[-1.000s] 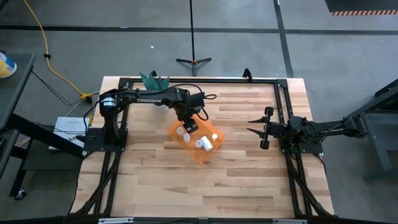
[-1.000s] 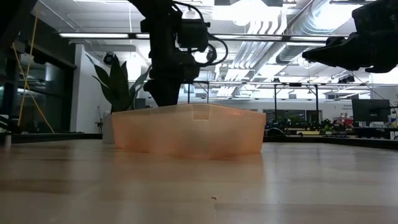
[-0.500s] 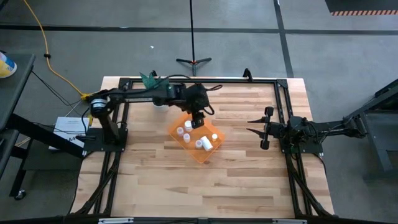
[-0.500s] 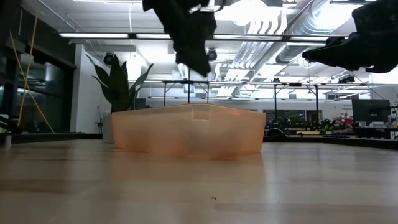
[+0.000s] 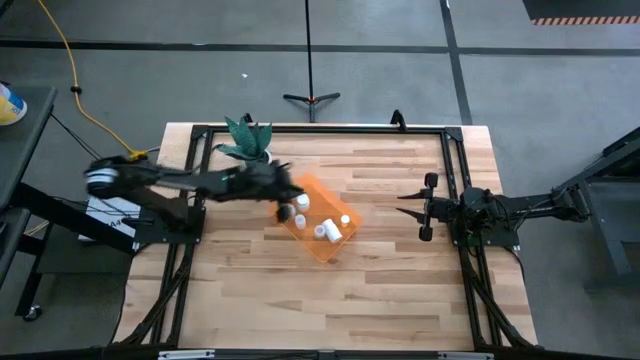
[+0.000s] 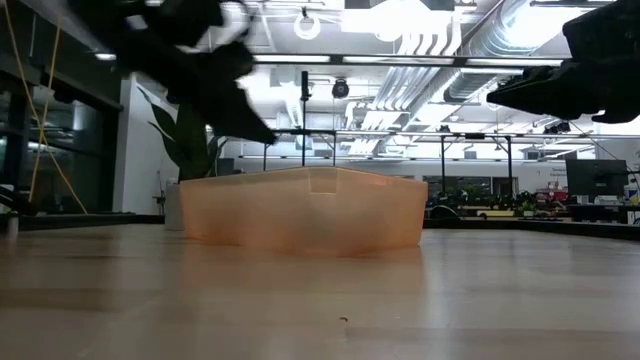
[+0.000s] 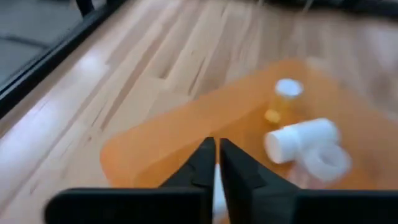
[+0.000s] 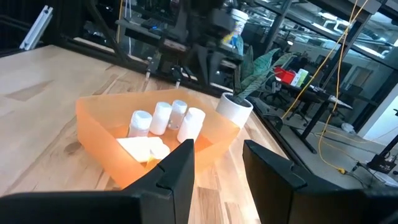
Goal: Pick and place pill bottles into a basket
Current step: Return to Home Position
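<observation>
The orange basket (image 5: 335, 245) sits mid-table with several white pill bottles (image 5: 322, 232) inside it, some upright, some on their sides. My left gripper (image 7: 216, 163) hovers, blurred, above the basket's left corner (image 6: 262, 132), its fingers shut and nothing visibly between them. Past its fingers the left wrist view shows the basket floor (image 7: 186, 134) and bottles (image 7: 301, 140). My right gripper (image 5: 405, 204) waits open above the table's right side, pointing at the basket (image 8: 99, 134).
A white pot (image 8: 235, 111) with a green plant (image 5: 248, 135) stands at the far edge, just behind the left arm. A black frame (image 5: 455, 170) borders the table. Bare wood (image 5: 300, 300) lies on the near side of the basket.
My left gripper has risen out of the basket, where it stood low among the bottles, and has turned at the wrist, its arm now stretched out leftward and blurred. The bottles stay in the basket.
</observation>
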